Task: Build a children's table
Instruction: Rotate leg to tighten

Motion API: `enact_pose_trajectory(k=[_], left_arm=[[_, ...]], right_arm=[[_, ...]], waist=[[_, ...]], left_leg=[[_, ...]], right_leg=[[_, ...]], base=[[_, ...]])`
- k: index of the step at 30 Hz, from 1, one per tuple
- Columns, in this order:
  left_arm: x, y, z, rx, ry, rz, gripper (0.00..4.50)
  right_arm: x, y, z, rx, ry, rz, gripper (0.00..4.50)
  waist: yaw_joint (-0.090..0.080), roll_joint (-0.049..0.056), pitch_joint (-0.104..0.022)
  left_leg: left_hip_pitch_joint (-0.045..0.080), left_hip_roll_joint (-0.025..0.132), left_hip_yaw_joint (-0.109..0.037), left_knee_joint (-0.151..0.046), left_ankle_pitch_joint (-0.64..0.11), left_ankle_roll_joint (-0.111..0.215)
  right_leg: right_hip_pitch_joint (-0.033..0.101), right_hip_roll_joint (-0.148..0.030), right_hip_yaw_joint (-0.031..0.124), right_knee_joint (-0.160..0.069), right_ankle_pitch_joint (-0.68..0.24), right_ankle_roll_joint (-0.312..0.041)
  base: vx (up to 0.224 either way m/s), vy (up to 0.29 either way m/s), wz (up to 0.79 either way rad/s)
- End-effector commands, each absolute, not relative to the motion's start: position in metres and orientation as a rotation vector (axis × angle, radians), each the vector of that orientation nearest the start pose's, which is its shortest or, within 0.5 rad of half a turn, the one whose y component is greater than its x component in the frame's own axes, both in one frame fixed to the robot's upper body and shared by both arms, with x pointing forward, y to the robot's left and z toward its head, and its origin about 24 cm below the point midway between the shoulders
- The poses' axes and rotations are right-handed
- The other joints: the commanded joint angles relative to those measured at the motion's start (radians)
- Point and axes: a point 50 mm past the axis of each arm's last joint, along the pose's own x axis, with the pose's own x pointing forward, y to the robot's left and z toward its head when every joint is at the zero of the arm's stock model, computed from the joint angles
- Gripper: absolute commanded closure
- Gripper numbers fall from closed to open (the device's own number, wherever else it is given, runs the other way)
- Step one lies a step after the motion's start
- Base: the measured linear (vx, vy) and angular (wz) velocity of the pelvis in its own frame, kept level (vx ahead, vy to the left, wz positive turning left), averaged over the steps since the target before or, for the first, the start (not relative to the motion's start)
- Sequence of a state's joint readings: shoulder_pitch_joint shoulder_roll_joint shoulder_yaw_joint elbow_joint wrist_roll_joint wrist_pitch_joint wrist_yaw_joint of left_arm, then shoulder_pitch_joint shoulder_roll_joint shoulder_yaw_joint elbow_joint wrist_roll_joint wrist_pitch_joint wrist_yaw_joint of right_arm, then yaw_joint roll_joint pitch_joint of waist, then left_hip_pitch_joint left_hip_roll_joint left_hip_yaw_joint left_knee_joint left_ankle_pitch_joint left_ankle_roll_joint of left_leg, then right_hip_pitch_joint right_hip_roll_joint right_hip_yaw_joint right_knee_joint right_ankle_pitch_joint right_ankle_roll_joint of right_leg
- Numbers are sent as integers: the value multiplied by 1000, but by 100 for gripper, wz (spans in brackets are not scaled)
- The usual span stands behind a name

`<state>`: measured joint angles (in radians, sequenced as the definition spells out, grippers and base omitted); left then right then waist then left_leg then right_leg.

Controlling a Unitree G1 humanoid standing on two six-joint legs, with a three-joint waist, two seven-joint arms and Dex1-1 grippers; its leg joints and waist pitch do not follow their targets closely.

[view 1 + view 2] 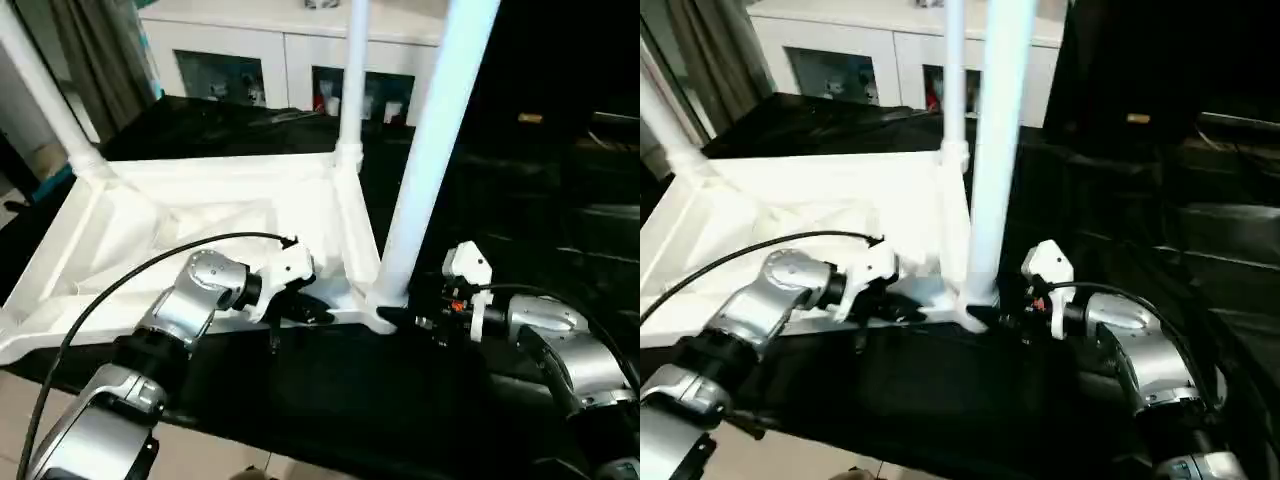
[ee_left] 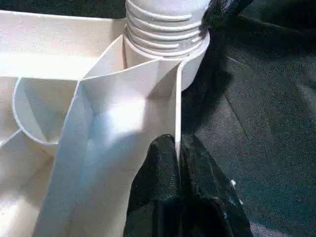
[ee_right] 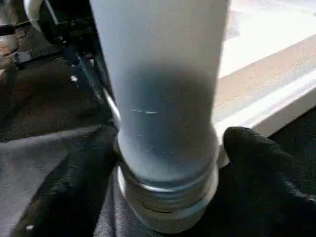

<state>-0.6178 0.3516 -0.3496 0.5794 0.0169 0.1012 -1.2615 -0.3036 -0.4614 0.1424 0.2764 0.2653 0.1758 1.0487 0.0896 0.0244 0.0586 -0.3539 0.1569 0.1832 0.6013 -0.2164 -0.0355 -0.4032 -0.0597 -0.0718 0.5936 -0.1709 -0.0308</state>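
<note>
Left pincer (image 2: 178,170) clamped on the upturned table top's (image 1: 200,215) thin rim wall. Right pincer (image 1: 425,312) closed around the near leg (image 1: 432,150), right at its corner socket (image 1: 378,300).

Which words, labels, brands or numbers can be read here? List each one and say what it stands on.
None can be read.
The table top, its legs and both grippers, left and right, carry no visible print.
The things behind the glass doors of the cabinet are too small and blurred to read.
</note>
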Motion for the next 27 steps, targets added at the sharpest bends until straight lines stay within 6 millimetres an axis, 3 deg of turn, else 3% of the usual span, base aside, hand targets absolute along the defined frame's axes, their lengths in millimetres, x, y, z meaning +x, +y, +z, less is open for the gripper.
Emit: enact_pose_trajectory(k=[1,6,16,17,18,19,20,22,23,24,27], left_arm=[[308,113,55,418,446,-1500,450],[307,110,54,418,444,-1507,450],[312,105,53,410,448,-1433,450],[315,105,52,407,451,-1402,450],[323,100,52,406,451,-1317,450],[323,100,52,406,451,-1317,450],[326,98,51,407,451,-1272,450],[339,78,50,375,453,-1104,450],[340,75,50,368,454,-1093,450],[342,67,50,344,457,-1064,450],[344,51,51,310,447,-1011,450]], right_arm=[[279,-171,51,-117,305,1109,123],[277,-170,47,-130,330,1127,162],[281,-171,41,-84,323,1026,173],[283,-172,40,-80,322,986,173],[292,-175,33,-67,325,834,173],[292,-175,33,-67,325,834,173],[296,-176,29,-60,329,762,173],[310,-175,13,63,361,452,173],[311,-174,12,75,366,422,173],[314,-172,8,111,375,343,173],[319,-164,5,169,374,246,173]], waist=[[3,-13,-65],[2,-13,-65],[1,-13,-65],[-1,-14,-64],[-6,-11,-60],[-8,-11,-59],[-10,-16,-61],[-16,-12,-58],[-20,-12,-58],[-21,-10,-65],[-25,-11,-65]], left_leg=[[0,79,-29,-70,-112,88],[0,79,-30,-70,-113,83],[1,78,-30,-70,-113,81],[3,78,-30,-71,-124,74],[6,75,-27,-71,-139,64],[8,72,-29,-72,-157,55],[4,71,-32,-73,-162,42],[8,69,-31,-74,-176,31],[11,68,-32,-74,-188,24],[8,70,-36,-75,-171,15],[9,69,-32,-73,-166,31]], right_leg=[[56,-107,59,-72,-258,-218],[56,-105,58,-72,-264,-210],[55,-105,58,-74,-263,-215],[55,-104,57,-75,-284,-211],[48,-102,58,-84,-321,-204],[48,-103,56,-87,-351,-199],[57,-106,55,-88,-388,-181],[46,-103,55,-93,-413,-175],[45,-102,54,-96,-427,-174],[54,-105,55,-90,-380,-176],[51,-102,57,-88,-311,-200]], base=[[0,0,0],[0,0,0],[0,0,0],[0,0,0],[0,0,0],[0,0,0],[0,0,0],[0,0,0],[0,0,0],[0,0,0],[0,0,0]])
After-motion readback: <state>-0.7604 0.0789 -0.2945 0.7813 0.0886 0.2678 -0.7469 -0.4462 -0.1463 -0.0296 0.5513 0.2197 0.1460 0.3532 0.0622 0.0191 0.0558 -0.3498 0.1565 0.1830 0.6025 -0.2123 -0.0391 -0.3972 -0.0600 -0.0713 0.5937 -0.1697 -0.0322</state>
